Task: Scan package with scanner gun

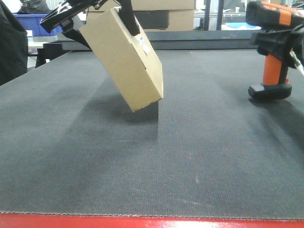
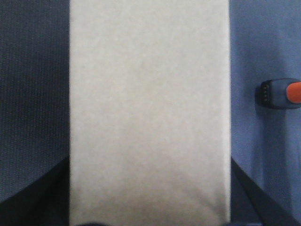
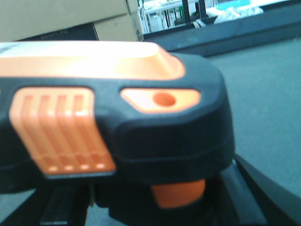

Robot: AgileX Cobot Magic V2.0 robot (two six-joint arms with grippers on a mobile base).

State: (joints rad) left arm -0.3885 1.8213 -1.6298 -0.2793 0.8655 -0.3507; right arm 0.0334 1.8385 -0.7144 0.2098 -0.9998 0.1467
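While the left pincer [image 1: 100, 26] is clamped on the package [image 1: 126, 59], its dark fingers [image 2: 42, 197] press against the two long sides of the plain tan box. It holds the box clear of the table [image 1: 190, 166] at the upper left of the front view. The package hangs tilted, its lower corner pointing down toward the grey mat and a soft shadow lying beneath it. A small white label [image 1: 144, 45] shows on the narrow side that faces right, toward the scanner gun [image 1: 273, 52]. The scanner gun stands well apart from the package at the right edge of the table, upright, with its black and orange head on top and its flat black base lowest. Whether that base touches the mat cannot be told. The right pincer [image 1: 276, 46] is closed around the scanner gun just under the head, above the orange handle. In the right wrist view the head fills the frame, with the black fingers [image 3: 251, 188] flanking it below. Larger tan boxes [image 1: 166, 14] with a dark panel sit behind the far edge of the table.
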